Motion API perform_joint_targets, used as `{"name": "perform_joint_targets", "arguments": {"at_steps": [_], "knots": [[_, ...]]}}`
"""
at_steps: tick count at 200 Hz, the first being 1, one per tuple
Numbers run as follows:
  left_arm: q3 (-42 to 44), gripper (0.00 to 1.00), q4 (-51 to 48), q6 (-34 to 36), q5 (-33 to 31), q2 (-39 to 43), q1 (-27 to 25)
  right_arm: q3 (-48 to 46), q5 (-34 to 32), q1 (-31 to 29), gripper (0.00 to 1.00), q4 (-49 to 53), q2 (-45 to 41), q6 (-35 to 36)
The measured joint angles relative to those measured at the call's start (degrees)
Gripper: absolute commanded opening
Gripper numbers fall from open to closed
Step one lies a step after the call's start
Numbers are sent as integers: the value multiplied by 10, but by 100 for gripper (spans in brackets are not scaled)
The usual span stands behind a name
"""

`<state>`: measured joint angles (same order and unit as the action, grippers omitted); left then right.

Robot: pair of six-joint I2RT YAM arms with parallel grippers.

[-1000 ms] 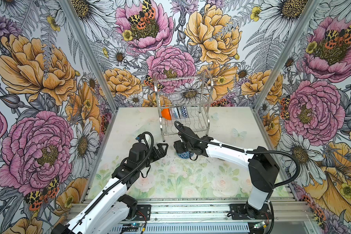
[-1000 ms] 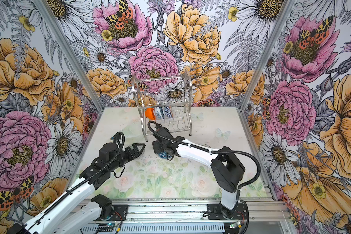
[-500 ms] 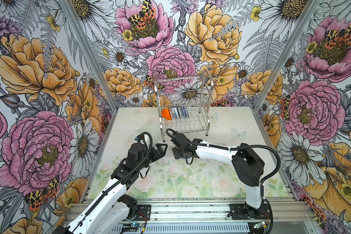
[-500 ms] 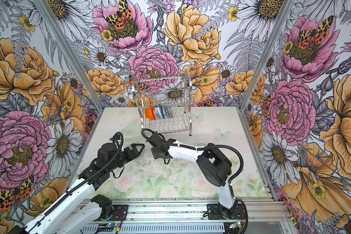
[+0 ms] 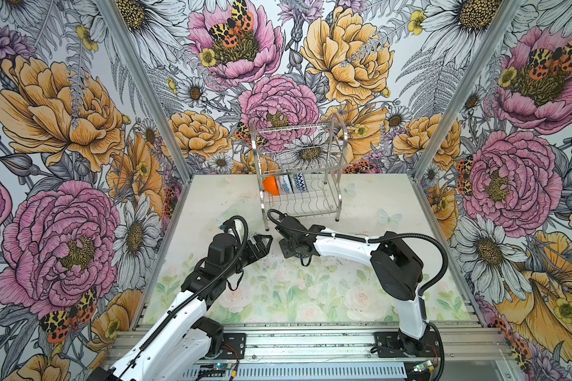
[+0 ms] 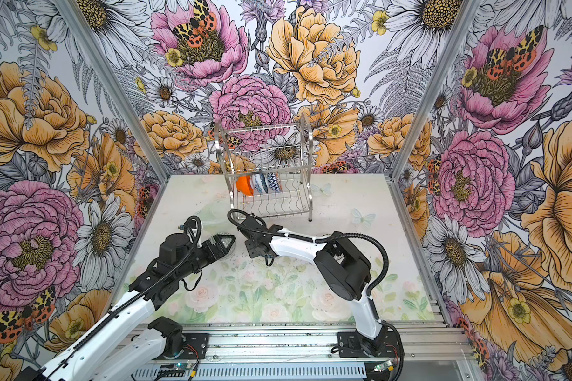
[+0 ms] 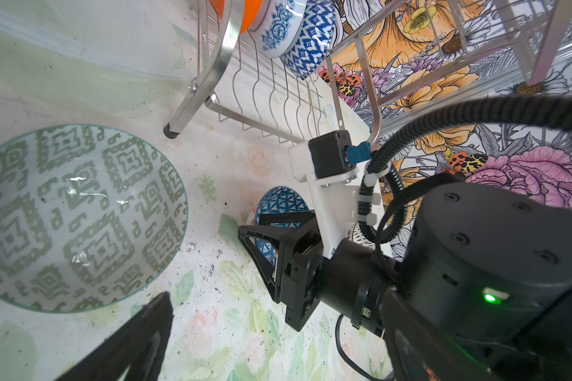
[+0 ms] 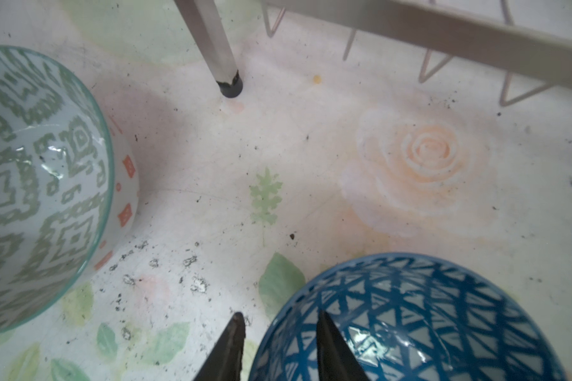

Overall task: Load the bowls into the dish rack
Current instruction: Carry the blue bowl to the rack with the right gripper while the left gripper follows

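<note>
Near rack leg (image 8: 227,66), right gripper (image 8: 278,316) straddling rim of half-hidden blue bowl (image 8: 443,313), clamping unclear, left gripper (image 5: 263,242) wide.

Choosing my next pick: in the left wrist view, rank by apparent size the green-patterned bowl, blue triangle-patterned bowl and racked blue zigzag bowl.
1. green-patterned bowl, nearest the camera.
2-3. blue zigzag bowl, blue triangle-patterned bowl: unsure, latter partly hidden.
</note>
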<state>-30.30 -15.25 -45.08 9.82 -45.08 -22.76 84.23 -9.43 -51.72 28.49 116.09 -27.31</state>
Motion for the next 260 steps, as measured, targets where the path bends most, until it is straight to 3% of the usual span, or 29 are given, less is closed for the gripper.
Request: {"name": "perform_joint_targets", "arguments": {"at_steps": [100, 182, 260], "knots": [[0, 99, 0, 0, 6, 0, 13, 15, -7, 6, 2, 3, -1, 2], [0, 99, 0, 0, 10, 2, 13, 3, 40, 25, 0, 4, -29, -2], [-5, 99, -2, 0, 12, -2, 16, -28, 92, 43, 0, 7, -119, -3]]}}
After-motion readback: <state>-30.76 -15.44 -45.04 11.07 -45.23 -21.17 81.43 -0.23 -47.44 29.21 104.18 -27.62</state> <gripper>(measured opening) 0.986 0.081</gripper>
